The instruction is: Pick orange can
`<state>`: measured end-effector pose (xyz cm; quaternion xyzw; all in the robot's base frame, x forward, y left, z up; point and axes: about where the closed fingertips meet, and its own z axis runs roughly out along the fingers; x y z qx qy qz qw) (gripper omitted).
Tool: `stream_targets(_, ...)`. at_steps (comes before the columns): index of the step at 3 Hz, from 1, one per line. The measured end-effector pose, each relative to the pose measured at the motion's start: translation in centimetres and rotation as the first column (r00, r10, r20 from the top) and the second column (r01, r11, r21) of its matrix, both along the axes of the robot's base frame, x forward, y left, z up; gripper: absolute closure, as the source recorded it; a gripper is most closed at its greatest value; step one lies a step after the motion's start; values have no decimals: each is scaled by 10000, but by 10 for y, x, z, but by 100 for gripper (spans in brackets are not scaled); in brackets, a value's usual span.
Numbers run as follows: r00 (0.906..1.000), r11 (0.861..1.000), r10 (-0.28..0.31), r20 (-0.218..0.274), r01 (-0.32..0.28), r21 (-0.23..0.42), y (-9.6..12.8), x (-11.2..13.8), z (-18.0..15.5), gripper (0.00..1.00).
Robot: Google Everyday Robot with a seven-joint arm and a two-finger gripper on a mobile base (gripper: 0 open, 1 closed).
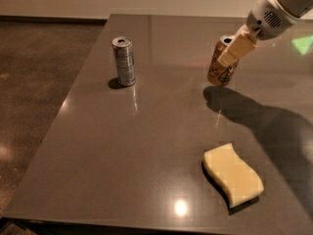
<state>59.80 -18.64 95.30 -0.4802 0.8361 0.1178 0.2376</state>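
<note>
At the two o'clock part of the table (146, 146), well inside its far edge, with open surface left toward the silver can (124, 61) at ten o'clock and the sponge (233, 175) at five o'clock, the tilted orange can (219, 75) is pinched near its top by the jaws of the gripper (227, 55), the arm (279, 6) being angled down from one o'clock.

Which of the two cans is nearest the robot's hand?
The orange can on the right: the gripper clasps its top and it tilts. The striped silver can stands alone, far left.
</note>
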Motion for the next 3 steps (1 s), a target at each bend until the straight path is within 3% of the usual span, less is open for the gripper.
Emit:
stream_targets(1, 9983, 9983, 567, 125, -569, 156, 13, -10, 29, 100)
stream_targets(2, 9879, 9892, 1430, 596, -1446, 243, 33, -24, 74, 100)
stream_targets(3, 9879, 9892, 1429, 597, -1446, 244, 33, -24, 74, 100)
